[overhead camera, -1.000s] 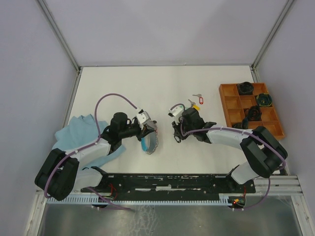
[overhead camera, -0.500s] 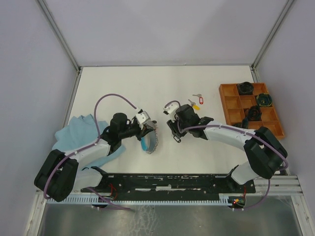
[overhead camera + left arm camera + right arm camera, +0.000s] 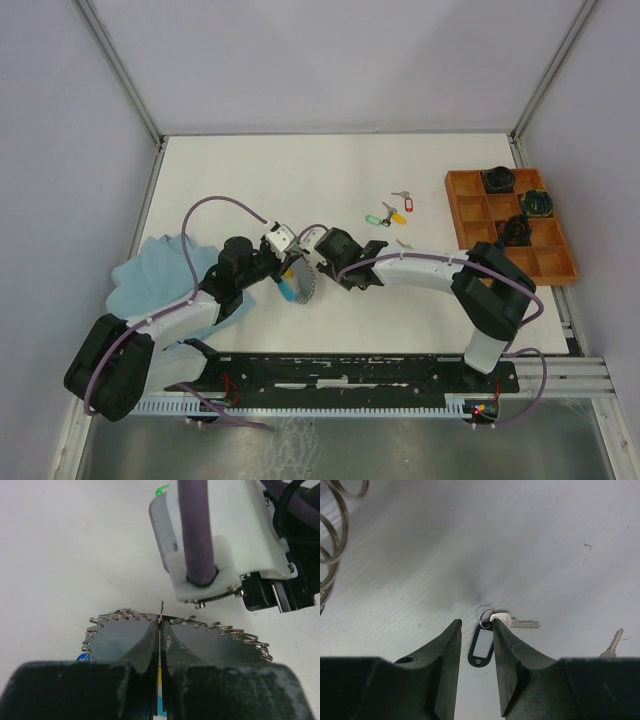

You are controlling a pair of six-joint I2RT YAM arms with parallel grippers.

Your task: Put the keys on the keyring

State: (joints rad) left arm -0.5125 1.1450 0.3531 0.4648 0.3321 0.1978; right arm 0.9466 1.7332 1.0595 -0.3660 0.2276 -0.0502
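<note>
In the left wrist view my left gripper (image 3: 160,622) is shut on the keyring (image 3: 112,622), a grey sheet with small metal rings along its edge. Its blue part hangs below the jaws. From above, the left gripper (image 3: 288,265) holds the keyring (image 3: 303,290) upright on the table. My right gripper (image 3: 318,262) is right beside it, and its white camera block (image 3: 215,535) shows at the upper right of the left wrist view. The right gripper (image 3: 476,622) is open, and a black-tagged key (image 3: 481,647) lies on the table between its fingers. Green (image 3: 372,220), yellow (image 3: 397,213) and red (image 3: 406,200) tagged keys lie further back.
An orange compartment tray (image 3: 470,210) holding dark coiled bundles (image 3: 515,230) stands at the right. A blue cloth (image 3: 160,275) lies under the left arm. Another bare key (image 3: 612,645) rests to the right of the right gripper's fingers.
My right gripper has moved slightly left near the keyring and its jaws have widened. The green-tagged key is now uncovered. The left gripper stays shut on the keyring.
</note>
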